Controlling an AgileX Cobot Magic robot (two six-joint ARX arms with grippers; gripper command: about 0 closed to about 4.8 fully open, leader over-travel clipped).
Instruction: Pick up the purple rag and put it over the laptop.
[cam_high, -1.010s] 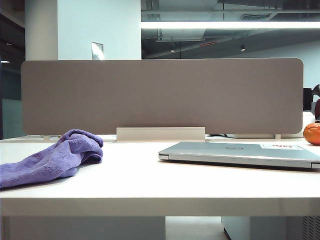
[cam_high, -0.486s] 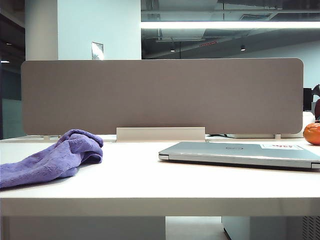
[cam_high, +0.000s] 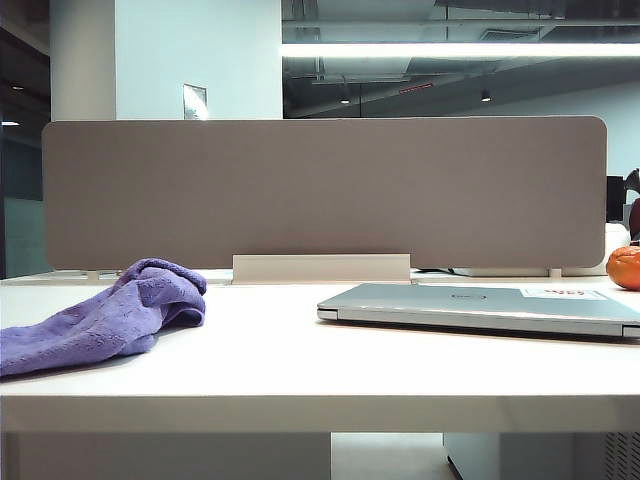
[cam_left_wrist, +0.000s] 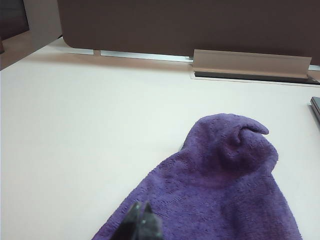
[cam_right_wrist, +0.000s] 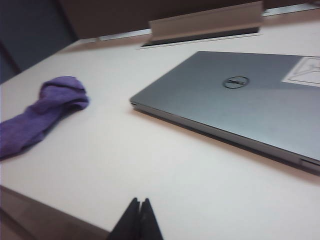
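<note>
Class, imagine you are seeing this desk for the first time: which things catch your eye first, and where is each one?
The purple rag stands out most, lying bunched on the left of the white desk. On the right lies the closed silver laptop, apart from the rag, with an orange fruit behind its far corner. The left end effector sits shut just over the rag's near end, and the right end effector is shut near the desk's front edge.

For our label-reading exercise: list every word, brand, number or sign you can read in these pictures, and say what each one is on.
Round logo on the lid of the closed laptop: reads "DELL" in the right wrist view.
White sticker on the same lid: red print, too blurred to read.
Purple rag, table, divider panel: no text.
Both grippers, left and right: shut, unmarked.
</note>
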